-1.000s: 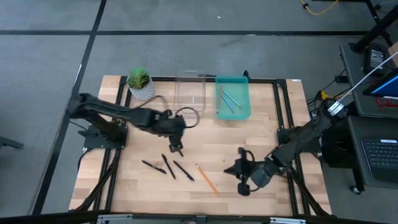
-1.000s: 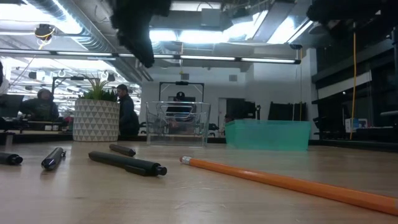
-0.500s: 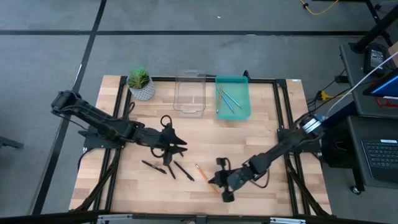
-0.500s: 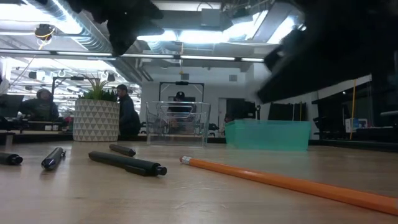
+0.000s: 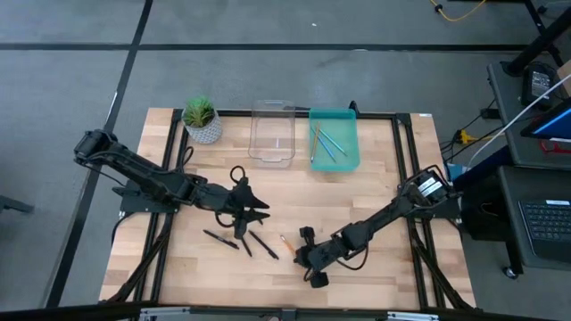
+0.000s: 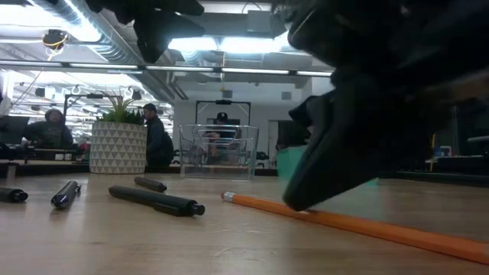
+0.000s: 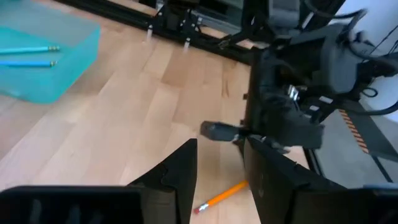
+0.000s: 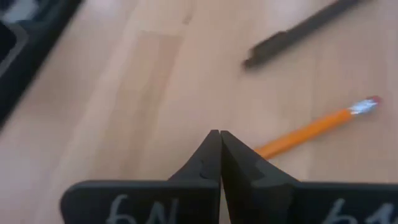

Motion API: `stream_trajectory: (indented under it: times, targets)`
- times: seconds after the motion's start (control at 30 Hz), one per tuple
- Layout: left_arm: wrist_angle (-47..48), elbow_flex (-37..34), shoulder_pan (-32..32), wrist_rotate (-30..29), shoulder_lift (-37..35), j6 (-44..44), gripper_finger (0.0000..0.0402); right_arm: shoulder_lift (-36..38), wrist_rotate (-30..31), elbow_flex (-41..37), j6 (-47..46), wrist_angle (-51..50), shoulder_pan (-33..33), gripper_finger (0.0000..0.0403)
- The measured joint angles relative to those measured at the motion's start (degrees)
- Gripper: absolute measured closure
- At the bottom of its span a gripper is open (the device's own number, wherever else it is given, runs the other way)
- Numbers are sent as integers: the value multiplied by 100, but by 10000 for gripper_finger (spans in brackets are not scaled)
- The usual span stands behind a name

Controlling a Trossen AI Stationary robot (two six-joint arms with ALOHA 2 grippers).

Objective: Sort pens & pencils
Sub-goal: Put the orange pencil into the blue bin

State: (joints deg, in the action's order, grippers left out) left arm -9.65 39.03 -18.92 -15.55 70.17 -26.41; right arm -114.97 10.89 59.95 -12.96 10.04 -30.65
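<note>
Several black pens (image 5: 241, 239) lie flat on the wood toward the table's near left, also showing in the low view (image 6: 157, 201). One orange pencil (image 5: 287, 242) lies just right of them. Light blue pencils (image 5: 328, 144) lie in the teal bin (image 5: 350, 160). My left gripper (image 5: 248, 205) hovers open above the pens. My right gripper (image 5: 303, 257) is shut and low over the orange pencil's (image 8: 317, 127) middle, its fingertips (image 6: 299, 200) reaching down to the pencil (image 6: 367, 226). My right gripper comes down on the middle of the orange pencil (image 8: 273, 144) from above with shut fingers. The fingers themselves hide the spot, so I cannot tell whether they touch it. The pencil lies flat on the table.
A clear plastic bin (image 5: 272, 134) stands at the far edge, left of the teal bin. A potted plant (image 5: 201, 119) stands at the far left. A black frame (image 5: 406, 169) runs along the table's sides. Bare wood lies between the bins and the pens.
My right gripper has moved a little toward the table's left and come down over the orange pencil. My left arm has moved a little and its gripper has turned, staying above the pens. The pens and pencil have not moved.
</note>
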Motion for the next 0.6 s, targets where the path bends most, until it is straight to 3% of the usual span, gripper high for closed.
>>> stream_trajectory:
  times: [0.4,0.6]
  targets:
    - [13,0,0,0,0,0,276,336,-109,-1,89,-1239,0,399]
    - [16,0,-2,0,0,0,276,767,141,-7,-165,-2590,0,399]
